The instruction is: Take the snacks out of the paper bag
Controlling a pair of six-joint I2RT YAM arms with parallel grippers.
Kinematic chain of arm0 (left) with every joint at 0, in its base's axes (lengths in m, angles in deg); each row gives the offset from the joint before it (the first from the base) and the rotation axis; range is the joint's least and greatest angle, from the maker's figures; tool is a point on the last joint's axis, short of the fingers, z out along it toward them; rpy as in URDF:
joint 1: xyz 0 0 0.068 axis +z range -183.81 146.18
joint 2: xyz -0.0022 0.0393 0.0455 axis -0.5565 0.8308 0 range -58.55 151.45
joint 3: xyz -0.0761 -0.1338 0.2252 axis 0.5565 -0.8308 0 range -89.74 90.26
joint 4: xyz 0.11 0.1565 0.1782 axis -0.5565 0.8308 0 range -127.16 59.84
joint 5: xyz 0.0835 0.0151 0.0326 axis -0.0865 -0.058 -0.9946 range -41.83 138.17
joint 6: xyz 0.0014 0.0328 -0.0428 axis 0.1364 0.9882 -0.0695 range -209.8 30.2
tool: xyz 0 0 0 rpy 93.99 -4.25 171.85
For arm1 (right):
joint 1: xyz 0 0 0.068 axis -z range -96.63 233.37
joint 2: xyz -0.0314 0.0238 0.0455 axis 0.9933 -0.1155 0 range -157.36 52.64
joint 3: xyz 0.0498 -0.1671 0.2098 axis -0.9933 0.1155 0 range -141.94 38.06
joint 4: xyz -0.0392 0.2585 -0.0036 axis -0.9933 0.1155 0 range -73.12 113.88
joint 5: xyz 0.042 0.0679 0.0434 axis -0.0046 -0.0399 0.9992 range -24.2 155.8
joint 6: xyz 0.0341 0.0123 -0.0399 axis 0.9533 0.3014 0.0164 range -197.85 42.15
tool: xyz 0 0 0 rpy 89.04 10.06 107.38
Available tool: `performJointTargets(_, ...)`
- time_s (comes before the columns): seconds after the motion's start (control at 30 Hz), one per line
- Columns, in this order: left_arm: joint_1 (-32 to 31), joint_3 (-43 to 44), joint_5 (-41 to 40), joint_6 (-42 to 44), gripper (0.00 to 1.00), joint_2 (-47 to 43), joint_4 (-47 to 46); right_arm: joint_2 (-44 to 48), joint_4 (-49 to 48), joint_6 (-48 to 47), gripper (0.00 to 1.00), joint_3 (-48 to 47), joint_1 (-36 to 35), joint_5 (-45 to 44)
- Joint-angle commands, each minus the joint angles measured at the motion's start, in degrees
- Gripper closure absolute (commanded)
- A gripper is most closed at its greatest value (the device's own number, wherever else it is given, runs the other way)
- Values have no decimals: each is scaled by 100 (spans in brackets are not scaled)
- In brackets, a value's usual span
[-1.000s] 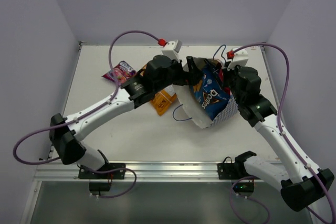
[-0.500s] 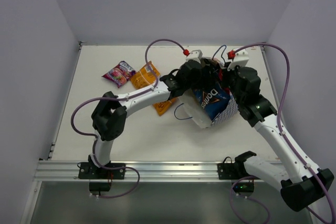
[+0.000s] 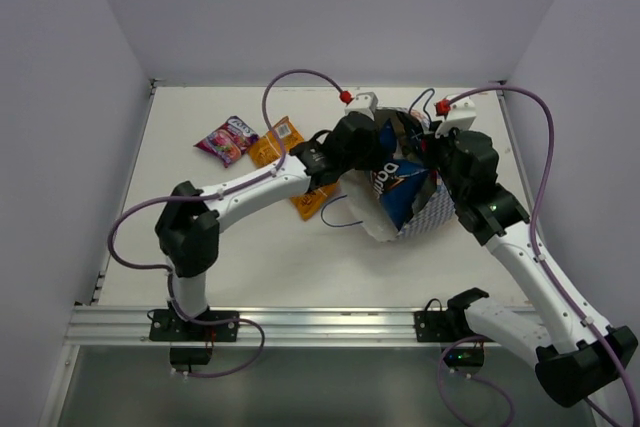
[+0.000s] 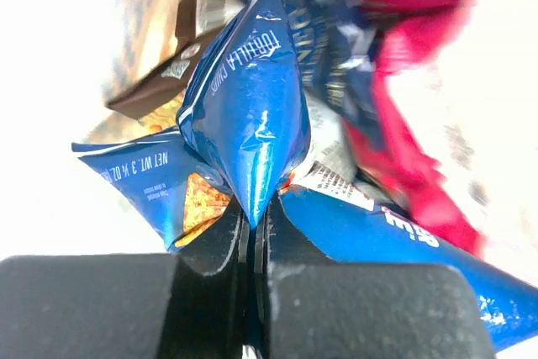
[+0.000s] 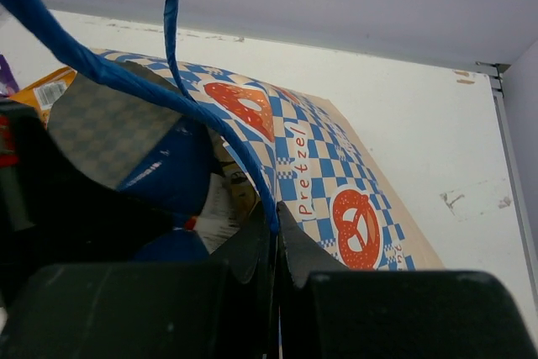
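The paper bag (image 3: 428, 215), blue-and-white checked with pretzel emblems, lies tilted at the table's right middle with its mouth facing left. My left gripper (image 4: 252, 218) is inside that mouth (image 3: 386, 150), shut on the middle of a blue snack packet (image 4: 248, 115). Around it are a navy packet, a red one (image 4: 408, 132) and a brown-and-white one (image 4: 172, 77). My right gripper (image 5: 275, 226) is shut on the bag's rim (image 5: 336, 174) where the blue cord handle (image 5: 101, 73) joins it, at the far side of the bag (image 3: 436, 147).
A purple-pink packet (image 3: 228, 139) and an orange packet (image 3: 275, 142) lie on the table left of the bag. Another orange packet (image 3: 312, 199) lies partly under my left forearm. A loose blue cord handle (image 3: 340, 219) curls in front of the bag. Walls enclose the table.
My left arm reached right into the bag's mouth and its gripper went from open to shut on the blue packet. The right gripper kept its hold on the bag.
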State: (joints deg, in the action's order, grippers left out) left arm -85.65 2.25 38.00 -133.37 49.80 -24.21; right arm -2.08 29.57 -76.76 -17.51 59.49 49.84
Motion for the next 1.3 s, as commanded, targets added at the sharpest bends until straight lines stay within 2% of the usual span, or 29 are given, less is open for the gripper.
performJointTargets(0.0, -20, 101, -151, 488, 100, -1192, 267, 75, 23, -29, 100, 29, 6, -196)
performJointTargets(0.23, 199, -285, -1073, 1096, 100, -2896, 2087, 67, 23, -64, 100, -24, 6, -311)
performJointTargets(0.33, 804, -898, -1443, 1202, 100, -3590, 2773, 93, 93, -64, 100, -85, 6, -276)
performJointTargets(0.37, 1381, -1119, -1339, 1332, 100, -3767, 2861, 93, 120, -64, 100, -120, 6, -275)
performJointTargets(0.5, 2702, -2148, -1347, 1816, 100, -4313, 2959, 128, 137, -64, 100, -164, 15, -223)
performJointTargets(0.6, 3547, -2781, -1470, 2212, 100, -4323, 2636, 155, 137, -64, 100, -173, 6, -170)
performJointTargets(0.7, 4346, -3344, -1154, 2485, 100, -3781, 2065, 155, 137, -64, 100, -182, 6, -117)
performJointTargets(0.77, 4680, -3355, -804, 2381, 100, -3411, 1931, 137, 137, -64, 100, -182, 6, -117)
performJointTargets(0.87, 4787, -3240, -715, 2152, 100, -2743, 1501, 128, 94, -64, 100, -130, 15, -82)
performJointTargets(0.9, 4805, -3135, -627, 2090, 97, -2384, 1430, 119, 102, -64, 100, -129, 6, -82)
performJointTargets(1.0, 4814, -2749, -144, 1914, 73, -2012, 1412, 75, 85, -64, 100, -112, 6, -30)
performJointTargets(1.03, 4806, -2704, 40, 1853, 58, -1977, 1386, 75, 85, -64, 100, -121, 6, -21)
performJointTargets(1.1, 4797, -2651, 550, 1677, 37, -2090, 1272, 84, 85, -64, 100, -129, 6, 41)
performJointTargets(1.13, 4736, -2625, 682, 1607, 14, -2325, 1237, 93, 67, -56, 100, -129, 6, 58)
performJointTargets(1.23, 4368, -2598, 973, 1238, 2, -3003, 1087, 102, 49, -64, 99, -156, 15, 120)
performJointTargets(1.27, 4235, -2615, 1113, 985, 1, -3205, 878, 93, 58, -64, 99, -173, 6, 120)
